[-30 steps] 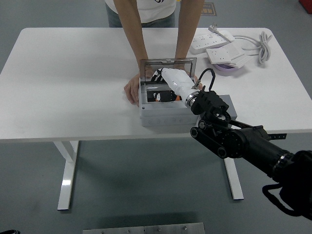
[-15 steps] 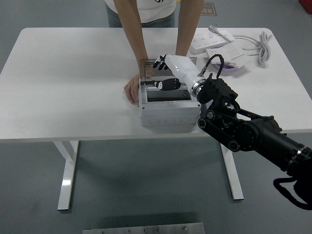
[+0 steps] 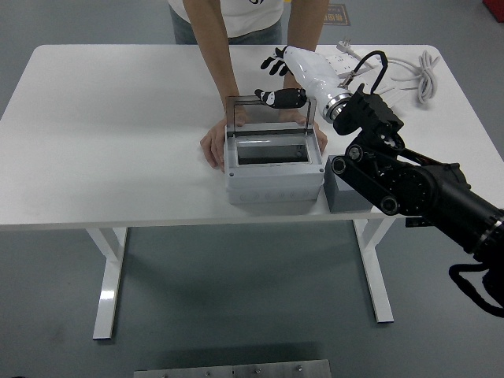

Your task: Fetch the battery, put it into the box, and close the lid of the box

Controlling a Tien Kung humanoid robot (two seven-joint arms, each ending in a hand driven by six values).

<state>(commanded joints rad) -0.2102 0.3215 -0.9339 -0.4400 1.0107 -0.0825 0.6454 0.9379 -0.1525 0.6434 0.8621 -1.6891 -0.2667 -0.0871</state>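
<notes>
A grey box [image 3: 274,179] stands at the table's middle front. Its clear lid [image 3: 270,114] stands upright at the back edge. The inside [image 3: 272,152] looks dark; I cannot make out the battery in it. My right hand [image 3: 272,79], white with black fingers, is above and behind the lid's top edge, fingers spread and holding nothing. A person at the far side holds the box with one hand [image 3: 211,148] on its left side and the other [image 3: 320,132] at its right.
A grey block [image 3: 350,194] sits on the table right of the box, under my right arm. White power strips [image 3: 340,69], a coiled cable [image 3: 426,73] and a pale purple dish [image 3: 367,111] lie at the back right.
My right hand has come up out of the box, empty, and moved back and to the right, above the lid. The person's hands have stayed on the box.
</notes>
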